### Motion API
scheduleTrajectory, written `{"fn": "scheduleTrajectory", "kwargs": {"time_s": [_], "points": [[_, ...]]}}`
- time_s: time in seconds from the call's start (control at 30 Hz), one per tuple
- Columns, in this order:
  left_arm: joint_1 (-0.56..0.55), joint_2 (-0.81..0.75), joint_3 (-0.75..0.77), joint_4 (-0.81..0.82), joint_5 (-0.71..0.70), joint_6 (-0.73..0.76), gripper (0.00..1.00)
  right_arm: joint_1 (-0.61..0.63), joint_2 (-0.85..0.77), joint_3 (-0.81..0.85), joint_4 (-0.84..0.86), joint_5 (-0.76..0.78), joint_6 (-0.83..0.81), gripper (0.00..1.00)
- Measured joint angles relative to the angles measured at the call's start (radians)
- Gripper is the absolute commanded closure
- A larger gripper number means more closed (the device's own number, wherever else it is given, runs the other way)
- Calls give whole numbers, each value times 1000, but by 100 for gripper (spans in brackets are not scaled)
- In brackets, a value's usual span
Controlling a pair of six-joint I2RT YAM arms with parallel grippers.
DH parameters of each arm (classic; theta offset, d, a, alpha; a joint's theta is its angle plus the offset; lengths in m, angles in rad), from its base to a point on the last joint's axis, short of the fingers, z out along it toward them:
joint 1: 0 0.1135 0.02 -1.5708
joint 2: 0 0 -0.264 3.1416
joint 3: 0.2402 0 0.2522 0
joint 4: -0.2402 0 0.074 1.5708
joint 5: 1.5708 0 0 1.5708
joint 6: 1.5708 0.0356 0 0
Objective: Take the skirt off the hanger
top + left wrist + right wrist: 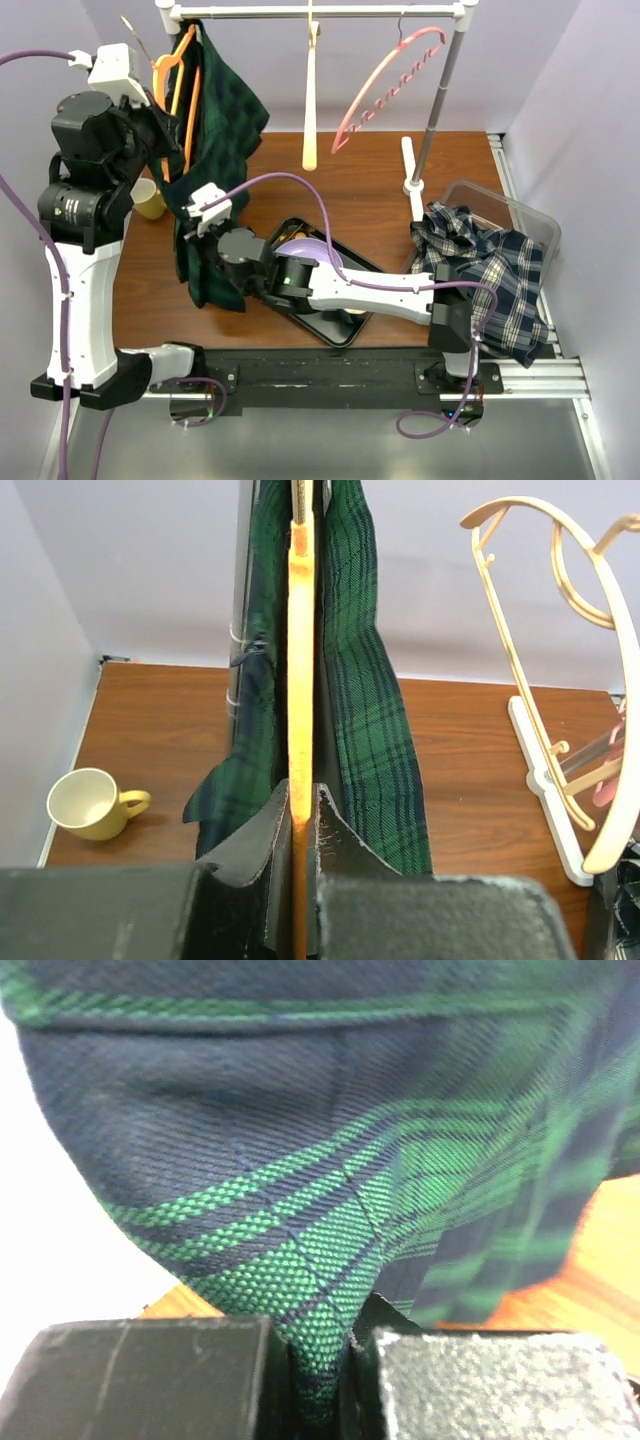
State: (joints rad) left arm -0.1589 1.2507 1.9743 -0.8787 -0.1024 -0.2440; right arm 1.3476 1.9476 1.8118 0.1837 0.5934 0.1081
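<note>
The top view looks down from high behind the near edge over the whole bench (360, 190) and rail (330, 12). The left wrist view looks forward along the hanger (300, 680), seen edge-on. The right wrist view presses close to the skirt (300, 1140), which all three share.

The skirt (225, 120) is green-and-navy plaid, the hanger (300, 680) orange, the cup (85, 802) yellow.

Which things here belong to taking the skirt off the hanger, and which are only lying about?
Job: green skirt; orange hanger; left gripper, shut on hanger; right gripper, shut on skirt.
Lying about: yellow cup; black tray; pink hanger; cream hanger; checked cloth.
</note>
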Motion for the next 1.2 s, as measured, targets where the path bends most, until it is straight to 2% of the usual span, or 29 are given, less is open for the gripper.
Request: {"fn": "scheduleTrajectory", "kwargs": {"time_s": [0.23, 0.83, 1.03, 1.2], "points": [[0, 0, 84, -51, -6, 2, 100, 2, -35, -47, 97, -9, -73, 100], [-2, -18, 85, -87, -42, 50, 100, 9, -58, -213, 323, -10, -97, 100], [-2, -26, 85, -96, -39, 54, 100, 9, -58, -226, 339, -18, -87, 100], [-2, -62, 47, -93, -31, 52, 100, 10, -58, -248, 358, -85, -76, 100]]}}
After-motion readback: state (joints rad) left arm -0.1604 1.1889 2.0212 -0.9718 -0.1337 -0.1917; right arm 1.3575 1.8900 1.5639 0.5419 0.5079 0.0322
